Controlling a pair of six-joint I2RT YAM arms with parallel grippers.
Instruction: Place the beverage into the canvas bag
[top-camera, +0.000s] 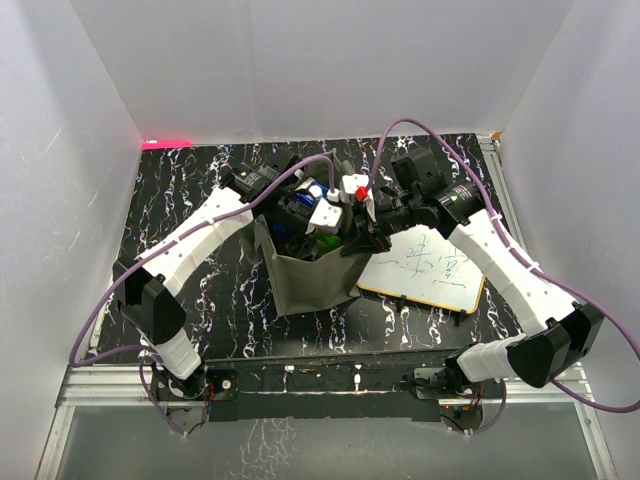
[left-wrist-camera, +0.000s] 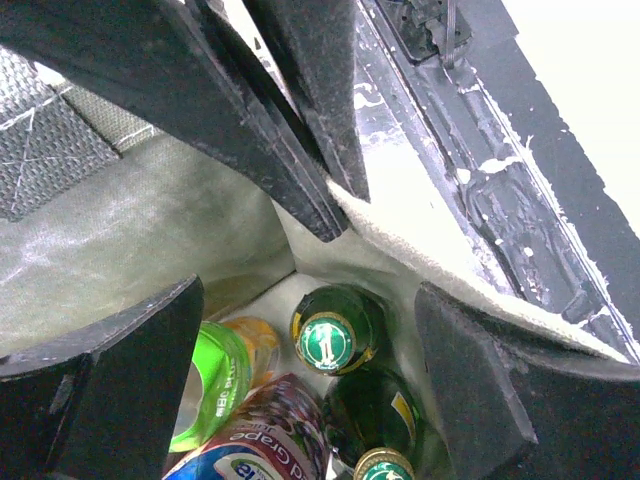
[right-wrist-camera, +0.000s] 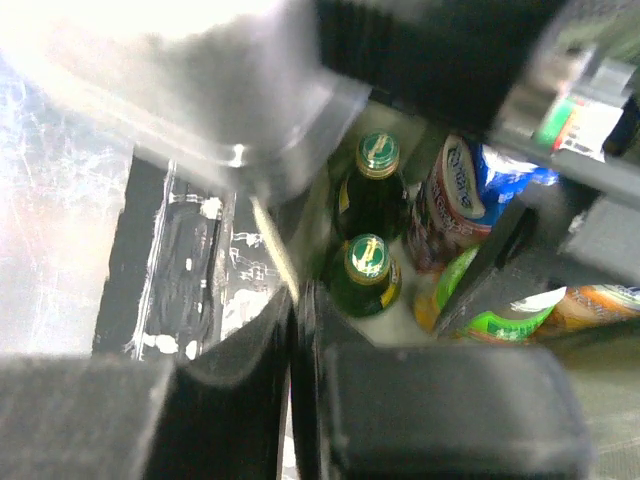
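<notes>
The olive-grey canvas bag (top-camera: 315, 280) stands open at the table's middle. Inside it are two green glass bottles (left-wrist-camera: 328, 340) (left-wrist-camera: 385, 465), a green-labelled plastic bottle (left-wrist-camera: 215, 385) and a red grape juice bottle (left-wrist-camera: 270, 440). My left gripper (left-wrist-camera: 300, 390) is open and empty, inside the bag's mouth just above these drinks; in the top view it is toward the bag's near rim. My right gripper (right-wrist-camera: 297, 310) is shut on the bag's right rim (right-wrist-camera: 270, 240), holding it outward; in the top view it is at the bag's right edge (top-camera: 362, 235). The bottles also show in the right wrist view (right-wrist-camera: 366, 258).
A framed whiteboard (top-camera: 430, 265) with blue writing lies right of the bag, under my right arm. The black marbled table (top-camera: 200, 190) is walled in white on three sides. A pink light glows at the far left edge.
</notes>
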